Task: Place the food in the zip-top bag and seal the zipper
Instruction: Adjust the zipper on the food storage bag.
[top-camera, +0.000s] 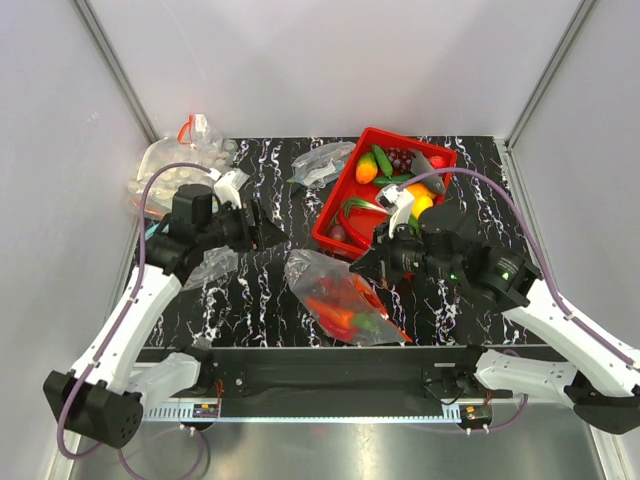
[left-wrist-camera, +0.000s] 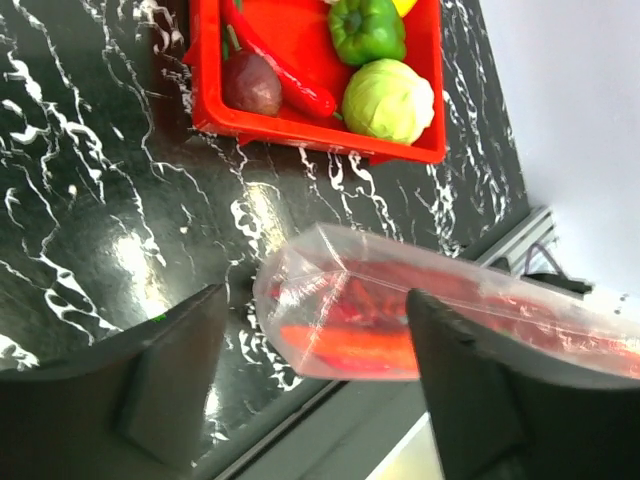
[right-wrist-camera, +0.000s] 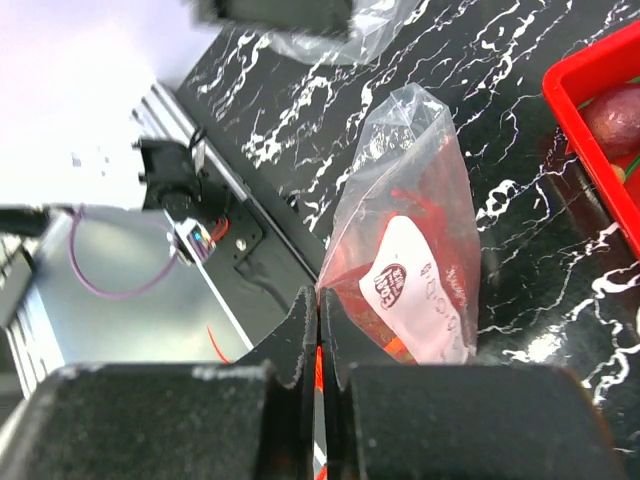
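1. The bag (top-camera: 345, 300) hangs above the table (top-camera: 260, 290) between our two arms, just beside the tray (left-wrist-camera: 320, 135). The food (top-camera: 345, 312), red pieces with a little green, is inside it.
2. Our right gripper (right-wrist-camera: 319, 320) is clamped tight on the zipper (right-wrist-camera: 318, 380). The red-orange strip shows as a thin line between its fingers, and the bag hangs down from that pinch above the table.
3. Our left gripper (left-wrist-camera: 318, 330) stands wide and holds nothing. The bag hangs ahead of it, apart from both fingers.
4. We judge the step in hand to be the seal: loading looks done and closing the mouth remains. We cannot tell how much of the strip is already pressed together.
5. To do it well, we should keep the pinch square across the strip and travel along its line, so the two tracks mate instead of slipping past each other.
6. The bag looks light and slick, so it will likely drag along with the right gripper. The left one would help most by closing on the far end of the mouth to keep it taut.
7. We should keep the food away from the mouth, because a piece under the strip would leave a gap.
8. We should stay steady, since tilting could tip the food toward the opening.
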